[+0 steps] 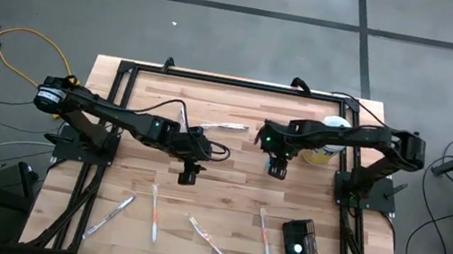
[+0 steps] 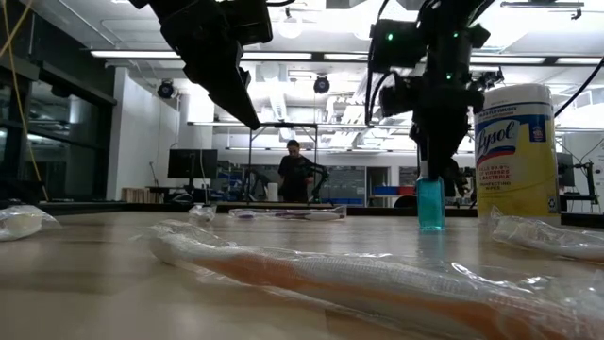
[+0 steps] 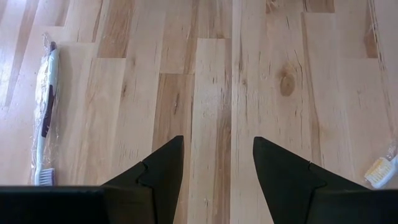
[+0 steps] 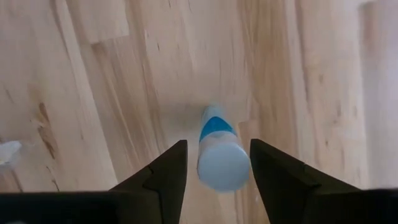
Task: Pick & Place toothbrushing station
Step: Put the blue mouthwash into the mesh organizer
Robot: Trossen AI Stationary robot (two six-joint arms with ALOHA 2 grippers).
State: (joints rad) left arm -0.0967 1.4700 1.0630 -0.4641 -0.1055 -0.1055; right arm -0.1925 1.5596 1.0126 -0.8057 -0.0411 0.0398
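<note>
I read the near worktop edge first: the black wire-mesh basket (image 1: 302,246) sits at the near right, long axis running roughly near-to-far, slightly tilted, with something small and pale inside. A wrapped toothbrush (image 1: 265,233) lies just beside it, more further left. The right hand (image 1: 278,168) is the closer arm; the basket lies toward the near edge and a bit right of it. Its jaws are partly open and straddle an upright blue-capped tube (image 4: 221,155), fingers either side, contact not clear to me. The left hand (image 1: 189,176) hangs mid-worktop, jaws part open, holding nothing. The Lysol canister (image 2: 515,151) stands at the far right.
</note>
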